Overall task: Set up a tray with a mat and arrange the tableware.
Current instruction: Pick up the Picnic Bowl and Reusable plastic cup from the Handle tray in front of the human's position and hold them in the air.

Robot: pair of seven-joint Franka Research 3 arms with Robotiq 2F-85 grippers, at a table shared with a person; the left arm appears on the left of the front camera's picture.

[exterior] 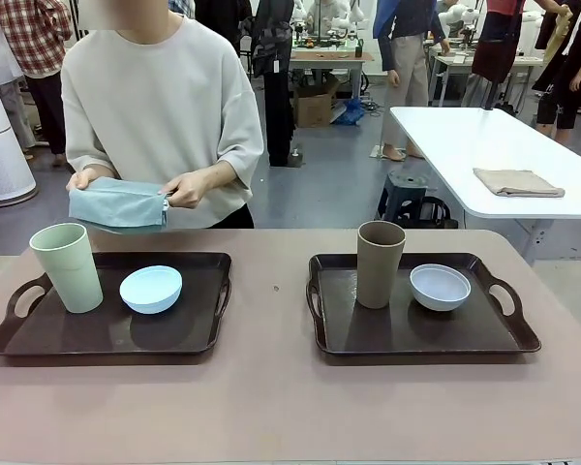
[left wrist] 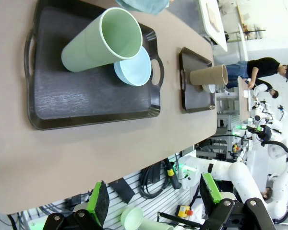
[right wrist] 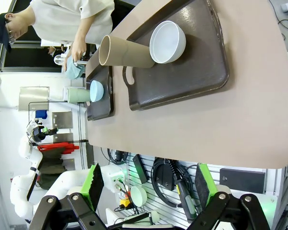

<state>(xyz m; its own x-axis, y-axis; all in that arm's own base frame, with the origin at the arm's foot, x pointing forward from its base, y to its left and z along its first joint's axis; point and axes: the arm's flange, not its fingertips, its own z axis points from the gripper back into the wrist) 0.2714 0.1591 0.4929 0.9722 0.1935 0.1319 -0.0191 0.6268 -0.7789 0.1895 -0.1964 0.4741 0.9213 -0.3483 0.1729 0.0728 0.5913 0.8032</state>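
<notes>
Two dark trays sit on the table, the left tray [exterior: 39,339] and the right tray [exterior: 484,334]. A pale green tumbler [exterior: 67,266] and a light blue bowl [exterior: 151,289] stand on the left one. On the right one are a brown tumbler [exterior: 380,263] and a white bowl [exterior: 440,287]. Across the table a person holds a folded blue-grey mat [exterior: 118,205] in both hands above the far edge. My left gripper [left wrist: 153,203] is open, back off the table's near edge. My right gripper [right wrist: 149,188] hangs open too, with nothing between its fingers.
A white table [exterior: 465,136] with a folded beige cloth [exterior: 518,182] stands at the back right. A stool [exterior: 405,194] is beside it. Bare tabletop lies between the trays and along the near edge.
</notes>
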